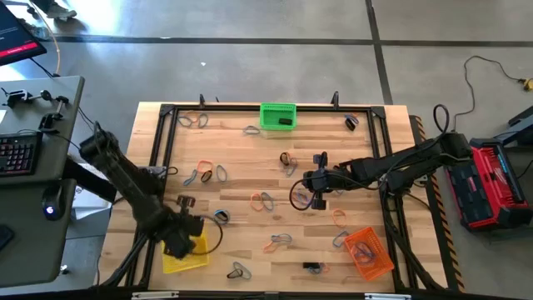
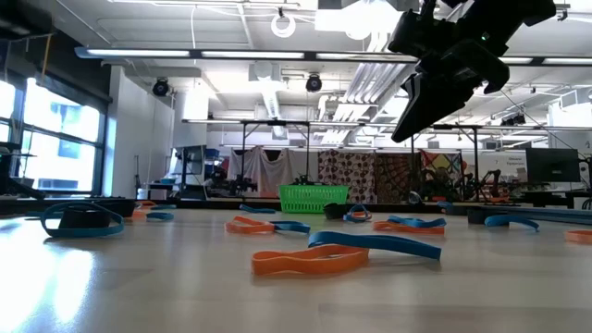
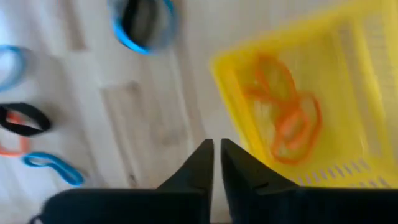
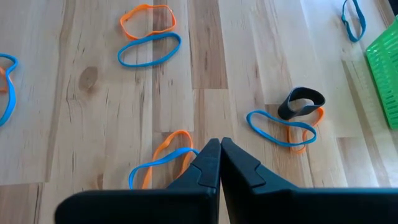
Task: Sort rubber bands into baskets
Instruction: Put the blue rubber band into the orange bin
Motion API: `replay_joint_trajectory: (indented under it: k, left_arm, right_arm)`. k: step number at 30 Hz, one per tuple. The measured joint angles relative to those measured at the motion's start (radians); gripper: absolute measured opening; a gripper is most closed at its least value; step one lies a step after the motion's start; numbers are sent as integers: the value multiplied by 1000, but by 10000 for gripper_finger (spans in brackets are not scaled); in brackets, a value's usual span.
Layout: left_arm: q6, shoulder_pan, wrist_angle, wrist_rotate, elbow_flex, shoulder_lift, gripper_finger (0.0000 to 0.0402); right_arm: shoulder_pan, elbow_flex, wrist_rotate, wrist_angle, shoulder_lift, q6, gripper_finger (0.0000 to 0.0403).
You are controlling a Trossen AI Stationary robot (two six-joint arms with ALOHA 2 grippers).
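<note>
Rubber bands in orange, blue and black lie scattered over the wooden table [image 1: 250,179]. The yellow basket [image 1: 190,261] stands at the near left with orange bands [image 3: 289,121] in it. The green basket [image 1: 277,115] is at the far edge and the orange basket [image 1: 369,252] at the near right. My left gripper [image 1: 181,237] hangs shut and empty over the yellow basket's rim [image 3: 236,87], pointing down. My right gripper [image 1: 306,182] hovers shut and empty over the table's middle, above an orange and blue pair of bands [image 4: 158,163].
A black metal frame [image 1: 166,125] rims the table. A blue and black band [image 3: 144,22] lies just beside the yellow basket. More bands [image 2: 314,257] lie near the front edge. A desk with a keyboard [image 1: 18,154] stands left of the table, and a red case [image 1: 491,183] right of it.
</note>
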State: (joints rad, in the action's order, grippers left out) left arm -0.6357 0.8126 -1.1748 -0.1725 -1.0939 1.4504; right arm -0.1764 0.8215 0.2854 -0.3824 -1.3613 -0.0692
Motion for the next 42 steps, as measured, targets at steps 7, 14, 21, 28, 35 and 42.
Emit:
replay_joint_trajectory:
  k: [7,14,21,28,35,42]
  left_arm:
    - [38,-132,5,-141,0,-161,1]
    - [147,-320,16,-153,28,-219,0]
    - [285,-560,63,-85,146,-299,0]
    - [474,-870,205,59,256,-352,0]
    - [598,-1110,261,76,319,-300,0]
    - [669,-1292,288,120,335,-223,0]
  right_arm:
    - [0,0,0,9,0,0,0]
    - [0,0,0,13,0,0,0]
    - [0,0,0,17,0,0,0]
    - [0,0,0,32,0,-1,0]
    - [0,0,0,32,0,-10,0]
    - [0,0,0,44,0,-9,0]
